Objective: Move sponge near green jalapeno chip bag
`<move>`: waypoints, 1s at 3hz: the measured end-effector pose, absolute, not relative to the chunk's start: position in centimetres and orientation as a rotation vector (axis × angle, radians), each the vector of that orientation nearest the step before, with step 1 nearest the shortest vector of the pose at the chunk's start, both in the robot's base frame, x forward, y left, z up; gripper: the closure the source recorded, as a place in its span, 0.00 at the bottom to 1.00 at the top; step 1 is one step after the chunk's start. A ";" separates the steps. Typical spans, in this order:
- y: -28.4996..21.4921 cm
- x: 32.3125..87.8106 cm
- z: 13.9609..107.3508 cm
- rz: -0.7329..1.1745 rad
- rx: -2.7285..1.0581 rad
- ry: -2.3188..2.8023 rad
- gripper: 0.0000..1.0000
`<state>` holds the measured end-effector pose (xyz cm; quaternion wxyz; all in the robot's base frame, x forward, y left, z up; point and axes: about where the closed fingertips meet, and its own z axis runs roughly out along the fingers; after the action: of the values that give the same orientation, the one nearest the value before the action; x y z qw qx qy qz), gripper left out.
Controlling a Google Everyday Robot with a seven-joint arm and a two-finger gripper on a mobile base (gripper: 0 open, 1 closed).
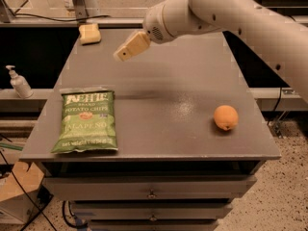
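The sponge [89,33] is a small pale yellow block at the far left corner of the grey table [173,81]. The green jalapeno chip bag [87,121] lies flat at the table's front left. My gripper [123,55] hangs above the table's far middle, pointing down and left. It is to the right of the sponge, apart from it, and well behind the bag. It holds nothing that I can see.
A round orange fruit [225,117] sits at the table's front right. A soap pump bottle [19,82] stands on a ledge to the left of the table. Drawers [151,189] are below the front edge.
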<state>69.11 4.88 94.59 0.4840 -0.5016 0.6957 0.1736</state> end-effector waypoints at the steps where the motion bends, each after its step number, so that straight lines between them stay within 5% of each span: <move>1: 7.3 71.2 93.8 0.487 -1.142 1.658 0.00; 3: 12.6 75.9 91.3 0.650 -1.060 1.590 0.00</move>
<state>75.92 12.61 91.27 0.5326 -0.4445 0.6667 0.2725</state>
